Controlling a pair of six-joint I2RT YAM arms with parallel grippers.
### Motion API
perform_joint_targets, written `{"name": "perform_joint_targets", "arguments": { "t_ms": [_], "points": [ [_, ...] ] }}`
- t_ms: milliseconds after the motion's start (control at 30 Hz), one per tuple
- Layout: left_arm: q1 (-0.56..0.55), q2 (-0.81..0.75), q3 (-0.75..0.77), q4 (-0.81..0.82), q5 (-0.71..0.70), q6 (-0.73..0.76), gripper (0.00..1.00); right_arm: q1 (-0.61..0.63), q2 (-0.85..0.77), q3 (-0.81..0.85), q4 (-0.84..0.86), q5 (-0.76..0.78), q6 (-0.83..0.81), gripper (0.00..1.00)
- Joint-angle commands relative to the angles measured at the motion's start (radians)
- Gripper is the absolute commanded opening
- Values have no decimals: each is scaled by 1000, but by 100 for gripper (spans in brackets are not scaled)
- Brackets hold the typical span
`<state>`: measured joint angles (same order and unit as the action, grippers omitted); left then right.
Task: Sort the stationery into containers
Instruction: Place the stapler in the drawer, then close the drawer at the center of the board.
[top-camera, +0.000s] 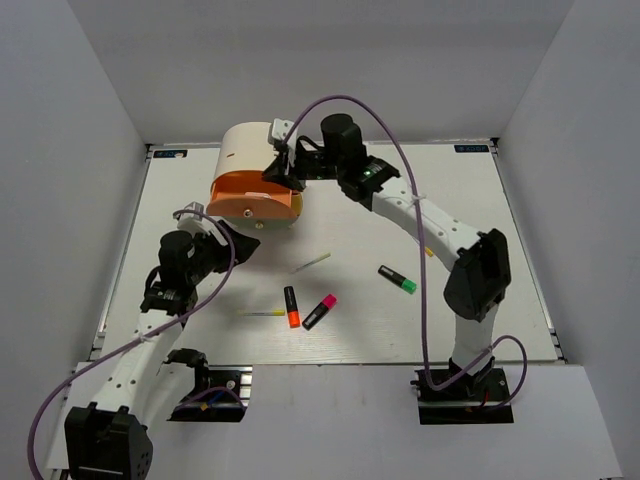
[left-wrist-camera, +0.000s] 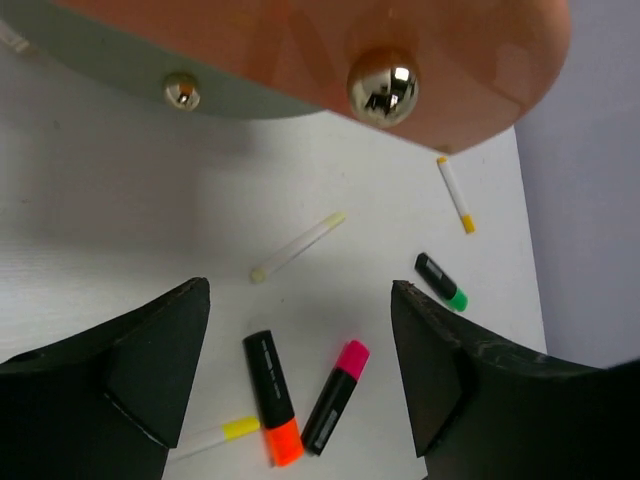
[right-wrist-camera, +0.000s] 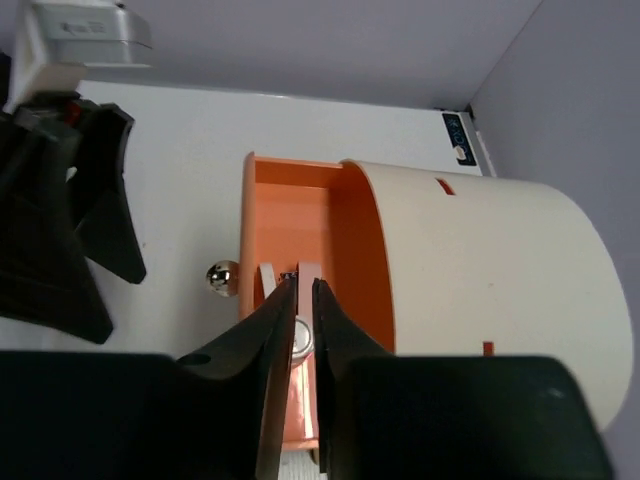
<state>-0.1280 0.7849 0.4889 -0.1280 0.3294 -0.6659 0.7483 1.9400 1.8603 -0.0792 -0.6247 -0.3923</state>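
The cream cabinet (right-wrist-camera: 480, 270) stands toward the back of the worktop (top-camera: 470, 200), left of centre, its orange drawer (right-wrist-camera: 300, 205) pulled out and the round knob (left-wrist-camera: 383, 88) facing forward. The right end effector (right-wrist-camera: 302, 282) hangs over the open drawer with its fingers nearly together, a slim gap between them. Something pale shows in that gap, and I cannot tell whether it is gripped. Pale pieces (right-wrist-camera: 268, 273) lie in the drawer beside the fingertips. The left end effector (left-wrist-camera: 300, 300) sits just before the drawer front, fingers wide apart and holding nothing. On the worktop lie the orange marker (left-wrist-camera: 273, 398) and pink marker (left-wrist-camera: 335, 397) close together, the green marker (left-wrist-camera: 441, 281) further right, a pale pen (left-wrist-camera: 297, 246) above them, a yellow-tipped pen (left-wrist-camera: 456, 194) above the green marker, and a yellow pen (left-wrist-camera: 215, 435) beside the orange marker
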Motion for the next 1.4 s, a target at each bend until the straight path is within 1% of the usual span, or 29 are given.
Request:
{"name": "perform_joint_targets", "arguments": {
  "t_ms": [0,33,67,133,167,200,267,333,367,400,433,467,500,533,667,833,1167,1367],
  "points": [
    [-2,43,51,91,-20,23,81,-15,-160,-56,61,35,-11,16],
    [-2,59,63,111,-20,23,80,-20,-200,-68,62,48,-20,18],
    [-2,74,63,111,-20,23,76,-29,-229,-125,59,68,-28,21],
    [-2,125,88,126,-29,32,76,-47,-277,-157,38,114,-45,37],
    [-2,141,106,139,-29,43,76,-56,-314,-203,30,131,-54,38],
    [-2,157,128,149,-29,43,76,-61,-326,-217,13,176,-62,38],
    [-2,204,151,159,-29,52,76,-96,-343,-254,-13,200,-63,38],
    [-2,235,183,159,-20,63,72,-136,-371,-305,-56,221,-62,38],
    [-2,260,192,159,-20,63,71,-145,-390,-318,-66,221,-59,31],
    [-2,270,201,168,-20,63,70,-161,-410,-378,-73,224,-56,27],
    [-2,270,214,168,-10,63,68,-174,-433,-401,-73,221,-53,23],
    [-2,286,214,168,-10,63,66,-182,-446,-424,-68,223,-53,21],
    [-2,295,223,180,-10,63,66,-193,-470,-493,-53,223,-48,21],
    [-2,295,223,180,-10,63,66,-198,-493,-515,-53,221,-42,20],
    [-2,332,253,189,-1,63,62,-228,-545,-624,-47,223,-33,20],
    [-2,375,274,217,8,63,62,-260,-584,-708,-48,237,-34,20],
    [-2,468,324,249,8,63,62,-309,-647,-822,-83,237,-43,21],
    [-2,528,368,268,8,72,61,-336,-668,-860,-90,238,-39,21]
  ]
}}
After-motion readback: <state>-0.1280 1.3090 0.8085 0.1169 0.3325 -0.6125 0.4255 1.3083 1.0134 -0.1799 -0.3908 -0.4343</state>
